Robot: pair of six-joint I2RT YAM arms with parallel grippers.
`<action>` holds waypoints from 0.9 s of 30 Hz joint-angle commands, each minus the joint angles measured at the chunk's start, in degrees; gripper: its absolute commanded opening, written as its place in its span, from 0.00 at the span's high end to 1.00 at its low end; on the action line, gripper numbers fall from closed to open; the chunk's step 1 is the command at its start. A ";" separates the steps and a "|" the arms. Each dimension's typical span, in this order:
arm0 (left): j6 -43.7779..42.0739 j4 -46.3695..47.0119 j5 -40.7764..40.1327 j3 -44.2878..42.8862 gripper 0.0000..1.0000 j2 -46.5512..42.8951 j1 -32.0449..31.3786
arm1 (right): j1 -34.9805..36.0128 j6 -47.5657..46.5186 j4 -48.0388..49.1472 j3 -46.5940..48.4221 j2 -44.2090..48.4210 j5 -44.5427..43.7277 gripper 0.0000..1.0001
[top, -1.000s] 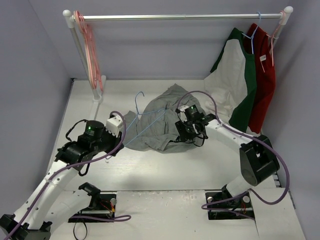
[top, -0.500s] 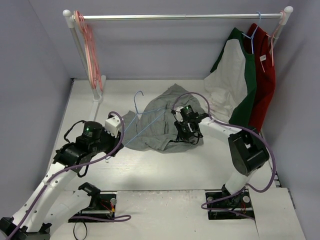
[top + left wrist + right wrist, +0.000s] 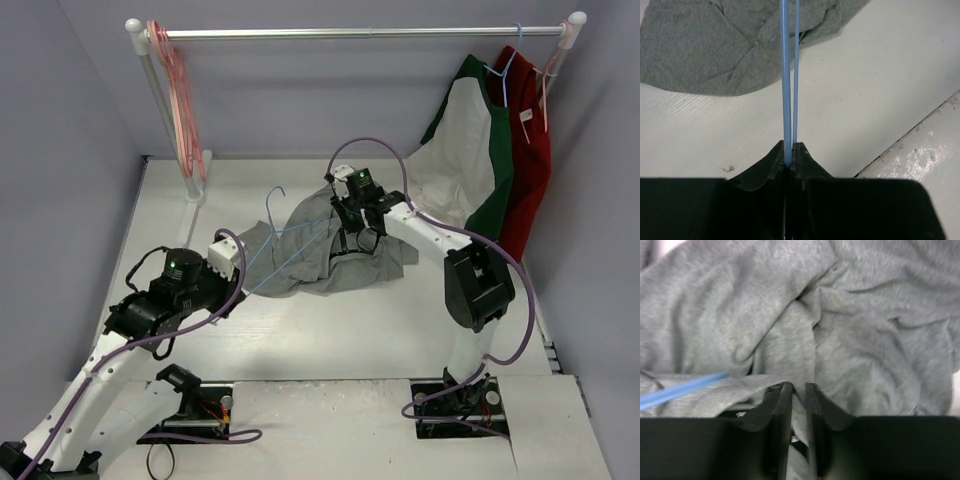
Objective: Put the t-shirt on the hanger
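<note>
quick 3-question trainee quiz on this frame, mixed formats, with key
1. True or false: the left jaws are clamped on the wire of the hanger.
2. What are the right jaws closed on? A) the t-shirt B) a towel C) a sock
3. Fill in: the white-and-green shirt hangs from the ___ at the back.
Key: 1 true; 2 A; 3 rail.
</note>
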State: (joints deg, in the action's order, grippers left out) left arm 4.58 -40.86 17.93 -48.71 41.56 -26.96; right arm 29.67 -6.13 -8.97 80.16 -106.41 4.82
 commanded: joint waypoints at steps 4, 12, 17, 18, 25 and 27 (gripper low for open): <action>0.17 4.47 1.49 0.10 1.00 0.62 -0.11 | -0.49 1.64 1.15 3.51 -1.17 -4.20 0.56; 1.13 7.55 4.47 0.89 1.00 2.47 -0.20 | -0.49 8.67 -0.52 -2.89 7.79 -13.86 0.55; 1.13 9.65 5.09 0.98 1.00 4.23 -0.81 | -1.98 13.25 -1.31 -8.52 9.99 -15.64 0.58; 1.13 10.01 5.09 1.07 1.00 4.75 -0.99 | -2.33 13.69 -0.70 -10.70 10.34 -14.59 0.58; 0.52 12.65 4.66 0.19 1.00 8.71 -3.71 | -5.50 16.59 2.99 -14.94 9.65 -10.54 0.58; -0.01 13.09 3.96 -0.25 1.00 9.59 -4.24 | -5.76 16.77 3.43 -15.21 9.47 -9.39 0.59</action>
State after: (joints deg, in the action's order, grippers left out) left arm 5.08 -33.43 21.58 -47.00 50.39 -30.48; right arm 24.36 8.78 -9.52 64.42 -97.95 -5.96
